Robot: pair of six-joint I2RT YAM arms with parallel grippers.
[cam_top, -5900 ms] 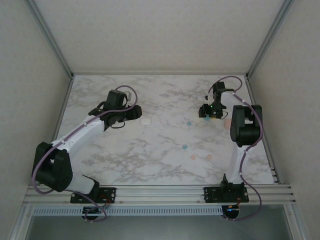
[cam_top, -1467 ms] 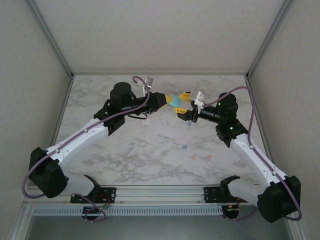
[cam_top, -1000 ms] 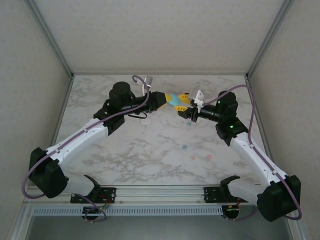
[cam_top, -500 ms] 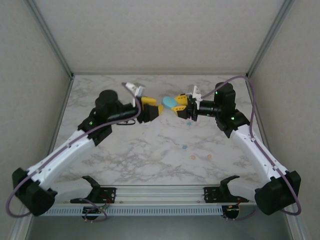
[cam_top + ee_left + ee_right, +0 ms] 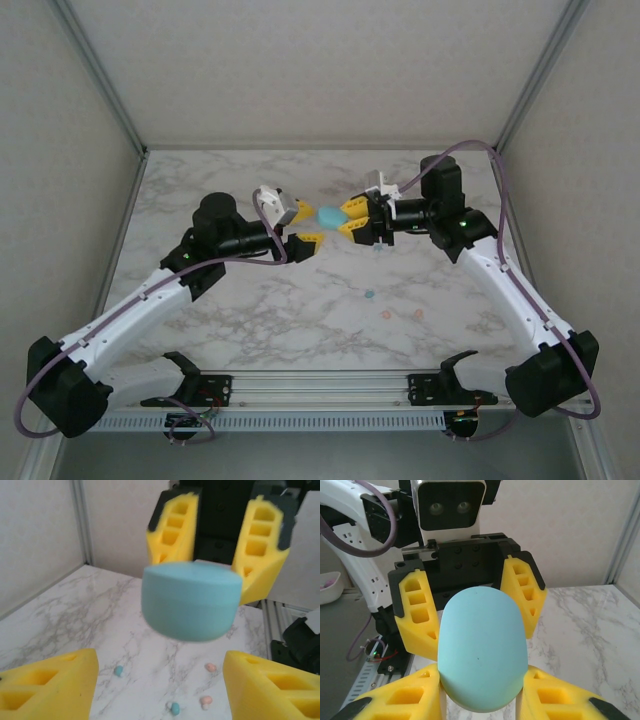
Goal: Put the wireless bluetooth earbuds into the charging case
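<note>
Pinching the teal case [image 5: 328, 215] by its back end with the right gripper [image 5: 347, 219], up in the air over the table [image 5: 300, 325]. Holding the left gripper [image 5: 308, 226] spread wide with nothing in it. Facing the case, near it, not touching.

Lying down on the table, well apart from the case: teal earbuds [image 5: 368, 295] and pink earbuds [image 5: 386, 314], none of them inside yet.

Pointing the case's round front end away from the right gripper and straight at the left one. Running its long side about level along the line between the two grippers, like an egg on its side. Looking shut, going by the thin line round it, though not sure. Too small to tell which way the earbuds are pointing.

Risking a few things from here:
- slipping out and dropping, being smooth and round and pinched only at one end
- getting knocked loose by the left gripper closing in crooked
- flicking a tiny earbud away while trying to grab it – much smaller than a finger
</note>
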